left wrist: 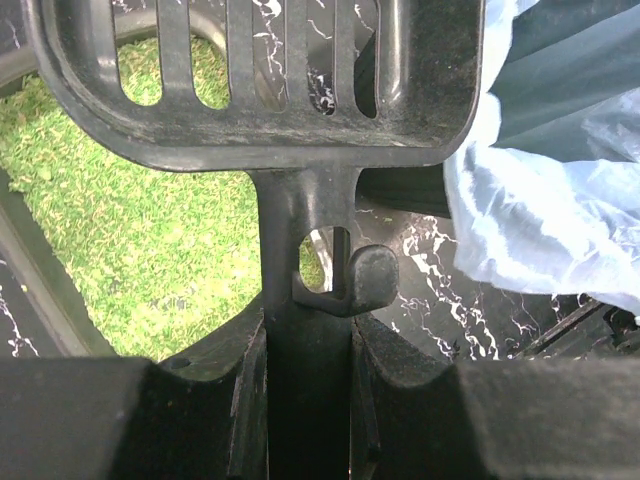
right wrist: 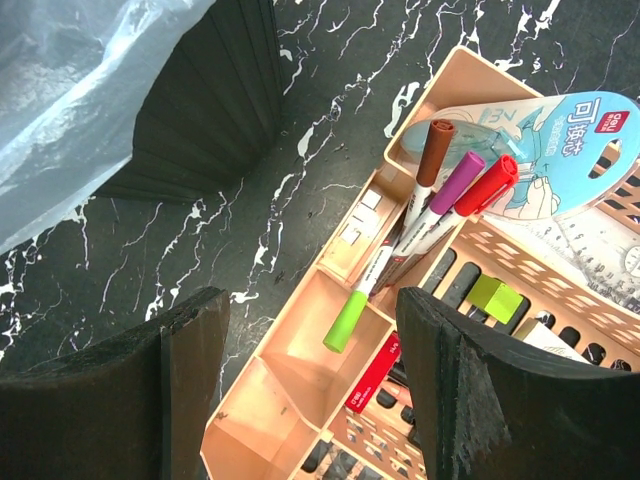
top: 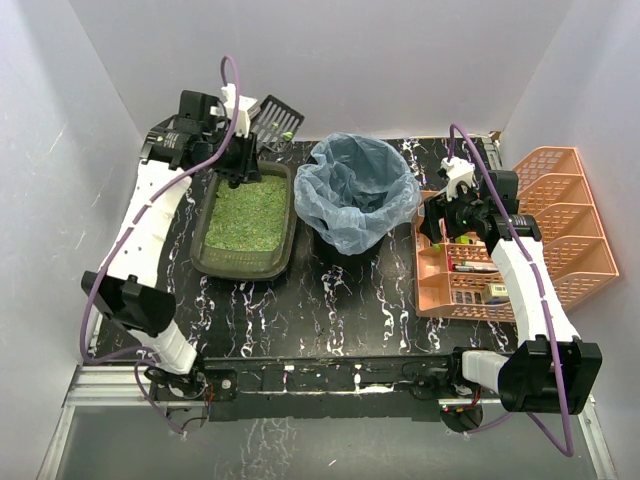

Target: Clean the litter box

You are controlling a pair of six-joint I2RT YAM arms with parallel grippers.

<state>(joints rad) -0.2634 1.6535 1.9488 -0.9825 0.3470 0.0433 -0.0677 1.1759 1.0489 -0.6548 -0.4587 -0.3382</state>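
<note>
left claw [left wrist: 308, 395] clamps the slotted scoop [left wrist: 260, 90] by its handle; tilting it, we could spill litter [left wrist: 120, 220] short of the bin [top: 340, 228].

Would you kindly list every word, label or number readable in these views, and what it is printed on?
"可换芯" (last character unsure): on the pale blue card in the orange organiser.
"deli": on the red logo badge on that card.
Print on the marker pens and the red label: too blurred to read.
Other two views: no text.
</note>
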